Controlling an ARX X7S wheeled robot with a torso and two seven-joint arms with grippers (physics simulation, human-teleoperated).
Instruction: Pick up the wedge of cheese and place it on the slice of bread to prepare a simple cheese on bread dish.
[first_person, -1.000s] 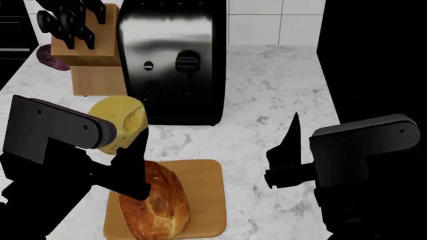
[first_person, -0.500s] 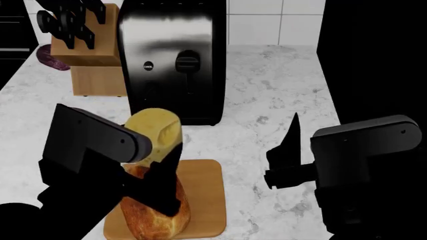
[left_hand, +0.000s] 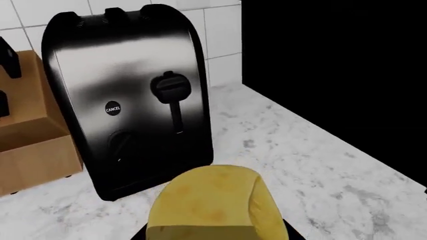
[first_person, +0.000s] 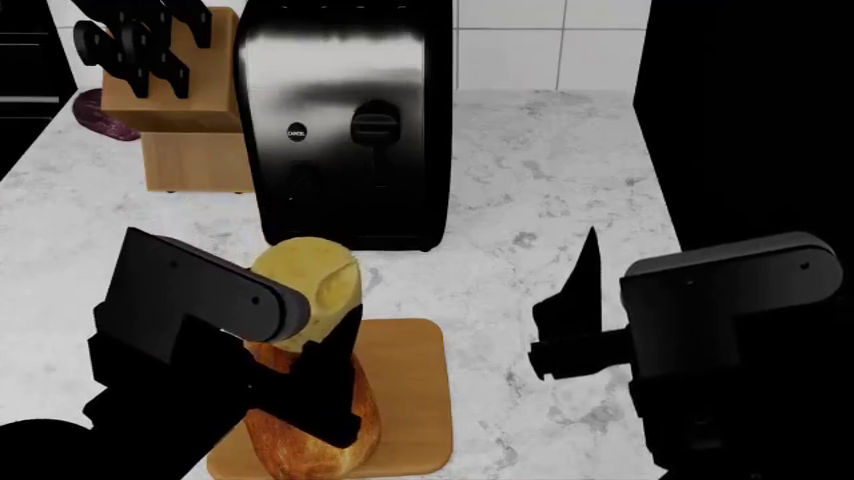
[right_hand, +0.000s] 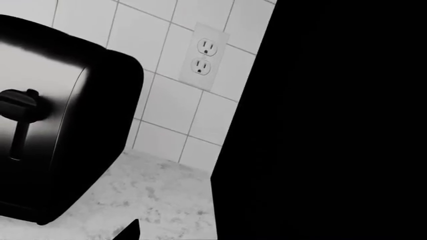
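While the cheese hung above the loaf, the scene read thus:

Landmark: oblong golden-brown crusty loaf, the slice of bread (first_person: 320, 430), lay on a flat tan wooden cutting board (first_person: 407, 395).

Cheese: pale yellow rounded wedge of cheese (first_person: 310, 288) was held just above the loaf's far end, between it and the tall black-and-chrome toaster (first_person: 344, 125); whether it touched the crust could not be told.

Left gripper (first_person: 314, 345): its dark fingers were clamped on the wedge from either side, presumably to keep it level for setting down; the wrist view showed the wedge (left_hand: 212, 207) filling the lower foreground.

Right gripper (first_person: 577, 320): it hung well to the loaf's right over the white marbled countertop (first_person: 561, 180), holding nothing, likely parked clear of the work; whether its fingers were apart or together could not be told.

Next, as a judgement: lower the wedge onto the loaf's rounded top, where it could roll off.

Behind: a wooden knife block (first_person: 167, 90) stood beyond the loaf, left of the toaster.
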